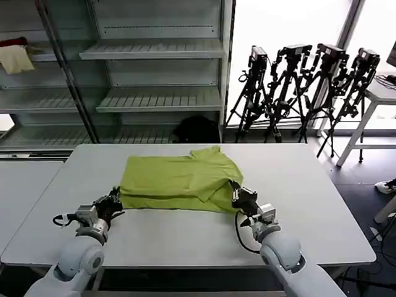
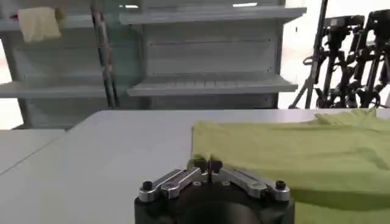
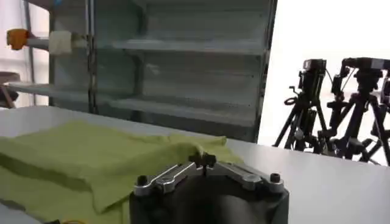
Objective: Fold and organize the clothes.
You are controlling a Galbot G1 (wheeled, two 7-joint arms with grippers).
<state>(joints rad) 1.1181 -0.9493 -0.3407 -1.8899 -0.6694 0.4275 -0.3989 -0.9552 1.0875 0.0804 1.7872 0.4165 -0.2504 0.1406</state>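
Lime-green T-shirt (image 1: 179, 182) lies partly folded at the middle of the white table (image 1: 309, 185), its far right sleeve turned over. Your left gripper (image 1: 114, 202) sits at the shirt's near left corner, fingers pinched together right at the hem; whether cloth is caught between them you cannot tell. Your right gripper (image 1: 239, 197) rests at the near right edge, fingers closed against a bunched fold, and its grip is equally unclear. You appear to be at the end of a fold, both near corners addressed. Next, open both grippers and let go of the fold.
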